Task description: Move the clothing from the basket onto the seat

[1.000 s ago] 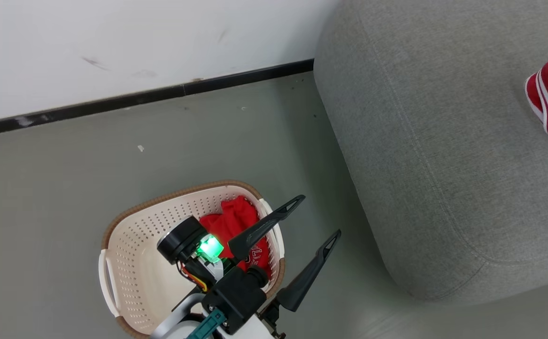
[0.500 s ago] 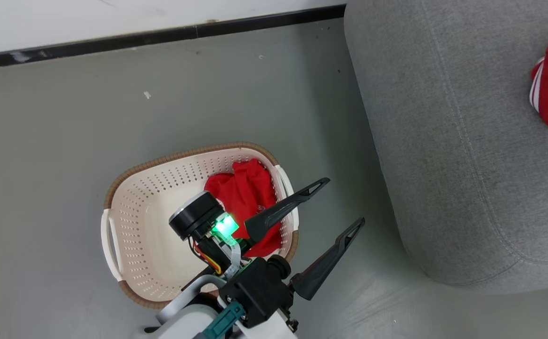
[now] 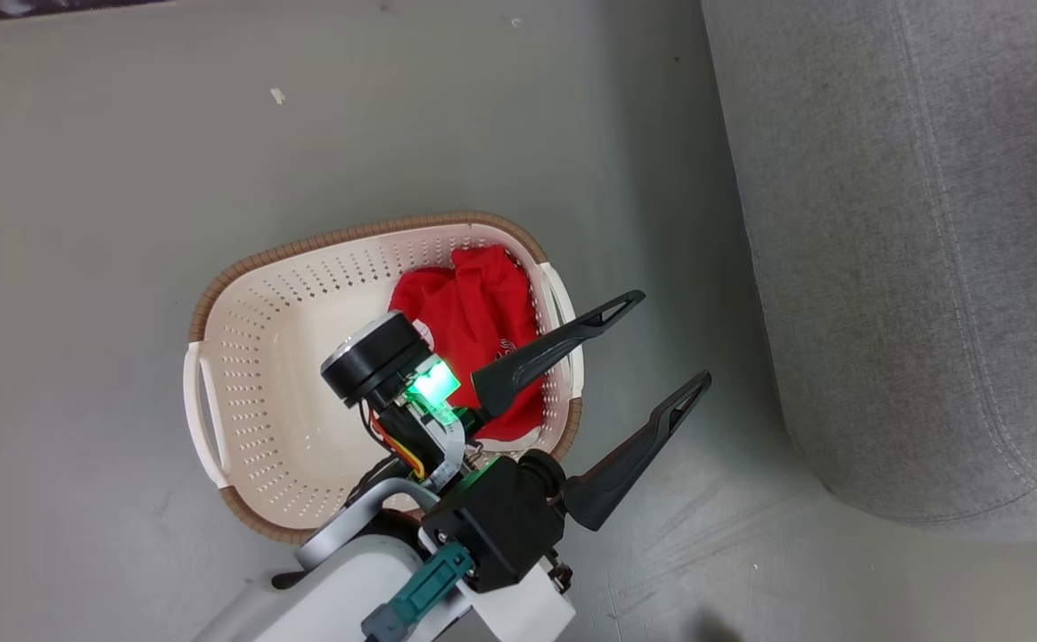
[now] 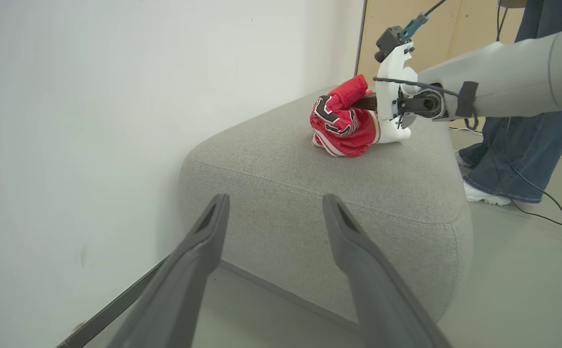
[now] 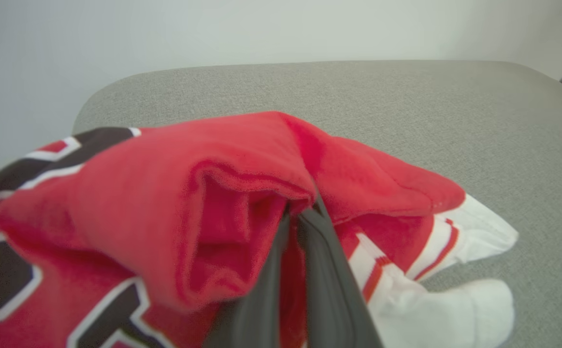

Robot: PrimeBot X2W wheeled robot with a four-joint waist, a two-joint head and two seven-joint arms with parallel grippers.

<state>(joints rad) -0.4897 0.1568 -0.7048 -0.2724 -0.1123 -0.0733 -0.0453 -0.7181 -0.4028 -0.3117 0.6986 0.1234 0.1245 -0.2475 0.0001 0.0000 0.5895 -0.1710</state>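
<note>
The cream basket [image 3: 349, 234] stands on the floor, with red shorts [image 3: 473, 303] bunched in its right half. My left gripper [image 3: 671, 339] hangs open and holds nothing, one finger above the basket's right rim and the other over the floor beside it. In the left wrist view its fingers [image 4: 276, 198] point at the grey seat [image 4: 334, 179]. On that seat lies the red jersey [image 4: 341, 123], with my right gripper [image 4: 355, 102] shut on it. The right wrist view shows the closed fingers [image 5: 300, 208] buried in a fold of the jersey [image 5: 165, 193] over the seat [image 5: 406, 106].
The seat [image 3: 910, 223] takes up the right of the head view, with a strip of grey floor [image 3: 661, 178] between it and the basket. A person's legs [image 4: 517, 159] stand beyond the seat's far side, and a cable [image 4: 551, 203] lies on the floor there.
The head camera has tilted down, so the basket sits higher in the picture and the wall and jersey have left it. The left gripper stays open by the basket's right rim.
</note>
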